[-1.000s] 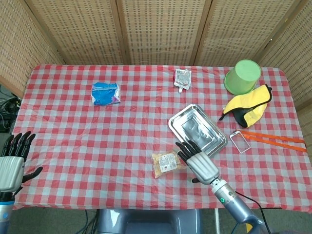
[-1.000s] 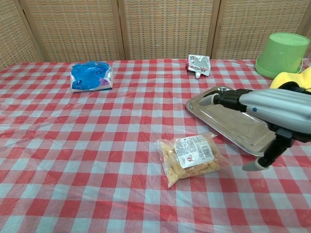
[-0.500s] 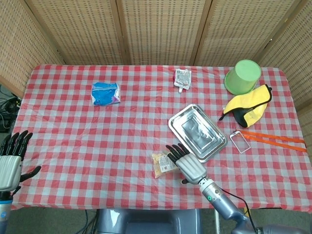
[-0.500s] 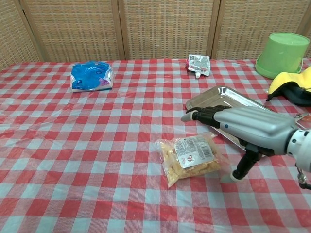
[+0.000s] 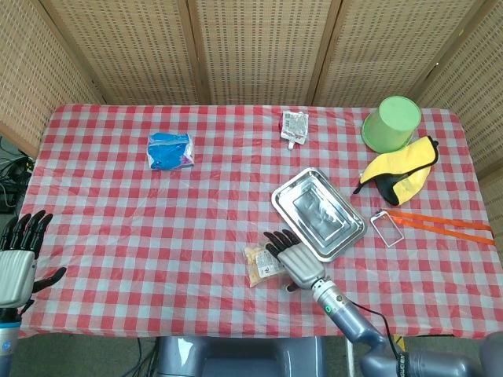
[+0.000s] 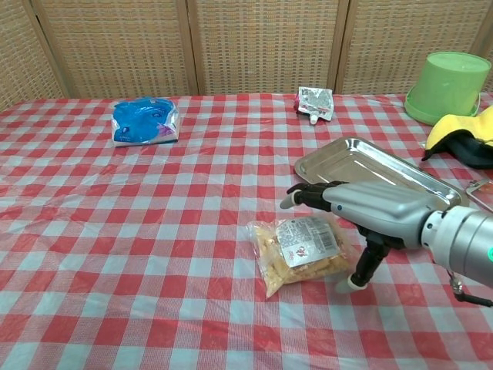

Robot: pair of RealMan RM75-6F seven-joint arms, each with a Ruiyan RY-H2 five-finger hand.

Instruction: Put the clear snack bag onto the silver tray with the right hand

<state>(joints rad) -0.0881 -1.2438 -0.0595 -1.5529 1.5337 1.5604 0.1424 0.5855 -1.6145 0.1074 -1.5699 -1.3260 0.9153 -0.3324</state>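
The clear snack bag (image 5: 262,265) (image 6: 302,247), full of tan snacks with a white label, lies flat on the checked cloth near the front edge. My right hand (image 5: 295,258) (image 6: 362,217) hovers over the bag's right side, fingers stretched out above it and thumb pointing down to the cloth beside it, gripping nothing. The silver tray (image 5: 318,213) (image 6: 368,169) sits empty just behind and right of the hand. My left hand (image 5: 19,255) hangs open off the table's left front corner, seen only in the head view.
A blue bag (image 5: 170,150) lies at the back left and a small white pouch (image 5: 295,126) at the back centre. A green cup (image 5: 392,123), a yellow-and-black cloth (image 5: 399,170) and orange-handled tool (image 5: 428,225) occupy the right side.
My right hand has slid left from over the tray's front edge to above the snack bag's right side. The bag and left hand have stayed put.
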